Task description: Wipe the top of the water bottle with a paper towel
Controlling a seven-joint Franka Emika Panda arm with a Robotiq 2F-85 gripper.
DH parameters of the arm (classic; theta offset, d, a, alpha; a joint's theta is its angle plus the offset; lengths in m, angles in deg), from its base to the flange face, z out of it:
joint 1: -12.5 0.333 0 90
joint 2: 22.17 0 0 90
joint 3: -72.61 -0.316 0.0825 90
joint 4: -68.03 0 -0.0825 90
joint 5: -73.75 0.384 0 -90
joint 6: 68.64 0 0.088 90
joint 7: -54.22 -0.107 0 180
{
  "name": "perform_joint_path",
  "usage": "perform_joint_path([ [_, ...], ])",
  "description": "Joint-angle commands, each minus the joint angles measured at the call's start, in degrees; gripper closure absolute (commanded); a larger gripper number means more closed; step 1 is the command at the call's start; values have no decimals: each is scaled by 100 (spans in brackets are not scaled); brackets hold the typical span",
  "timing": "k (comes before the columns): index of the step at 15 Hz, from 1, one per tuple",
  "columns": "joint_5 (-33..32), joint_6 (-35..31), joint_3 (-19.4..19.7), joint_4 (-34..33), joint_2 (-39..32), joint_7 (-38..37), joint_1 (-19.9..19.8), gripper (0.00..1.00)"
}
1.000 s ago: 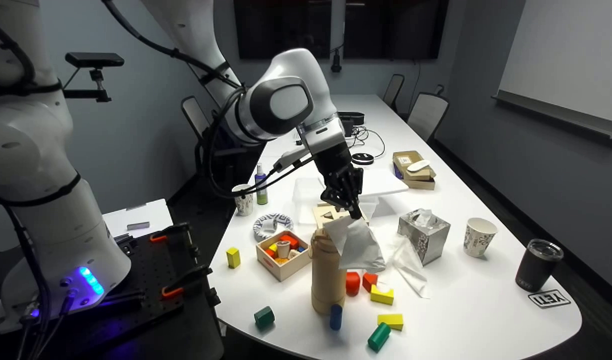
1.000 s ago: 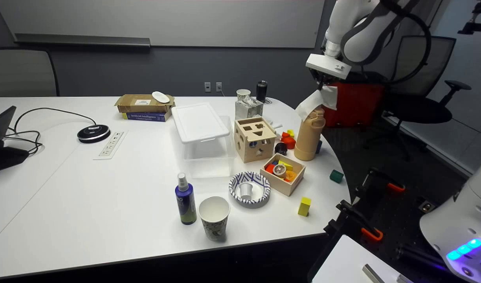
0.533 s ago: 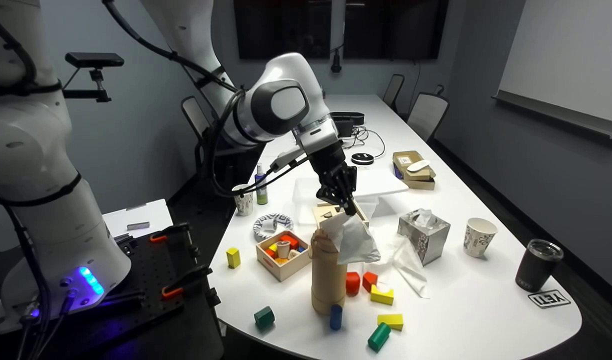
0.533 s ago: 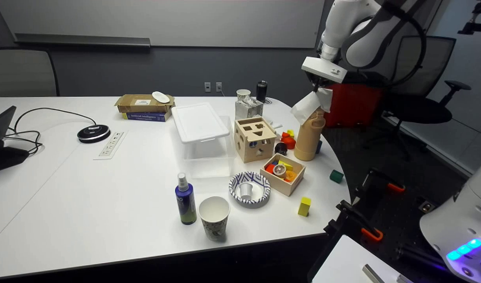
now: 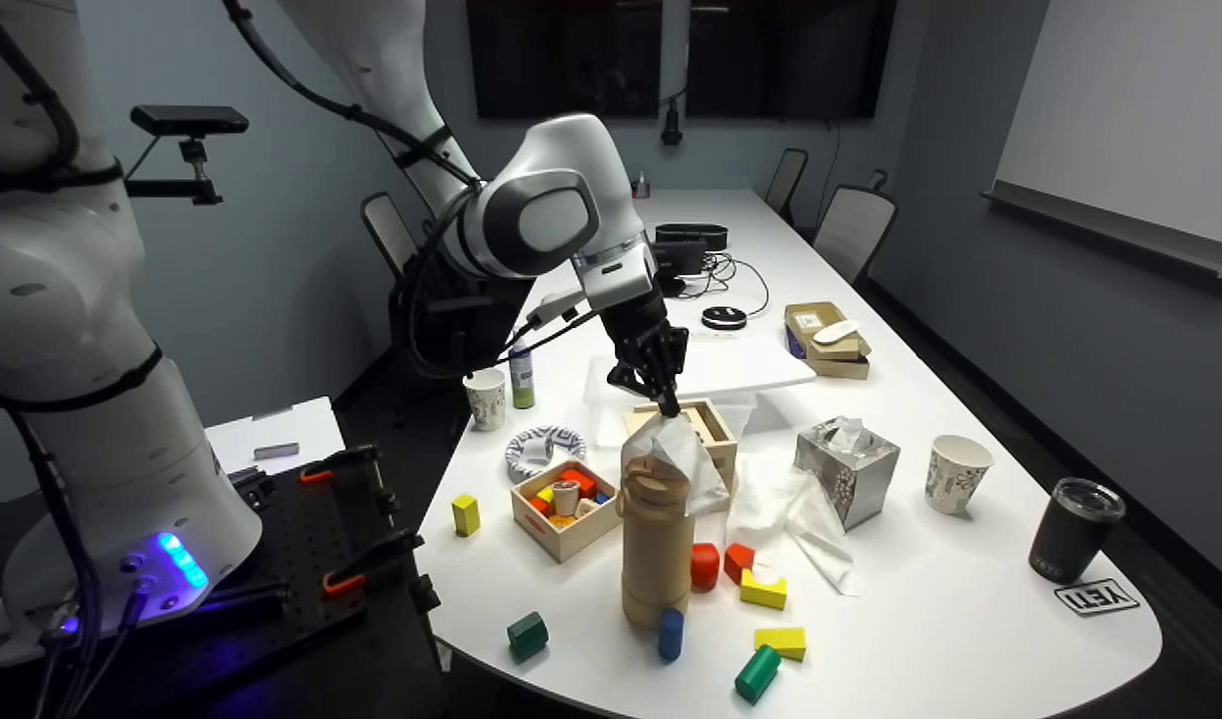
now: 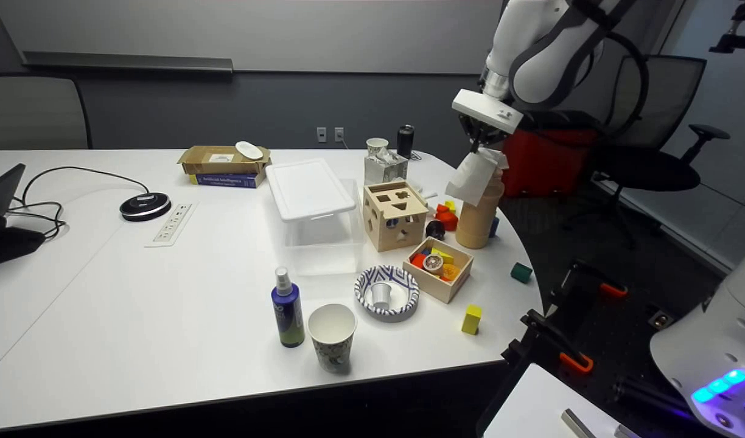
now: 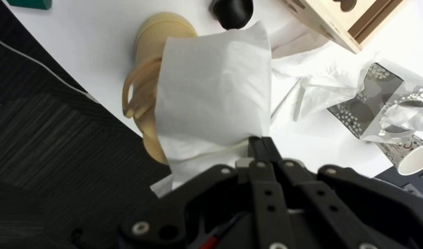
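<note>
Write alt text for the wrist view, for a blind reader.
Black fingers pressed together hold a white paper towel that spreads across the middle, hiding much of a tan water bottle behind it. Beyond, on a white table, are a black object, a wooden box with cut-outs, crumpled white paper and a patterned tissue box.

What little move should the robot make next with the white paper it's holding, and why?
Probably lower a little, pressing the paper towel onto the water bottle at its top: the jaws are shut on the towel, which hangs loosely at that height, though contact is unclear.
</note>
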Motion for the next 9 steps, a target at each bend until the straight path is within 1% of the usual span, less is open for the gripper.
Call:
perform_joint_path([
  [1,721,469,-220,175,430,714,-70,100],
  [4,1067,1216,-291,68,556,1171,-114,100],
  [7,1091,1996,-307,-84,622,1318,-190,100],
  [9,1055,2269,-323,-144,682,1328,-253,100],
])
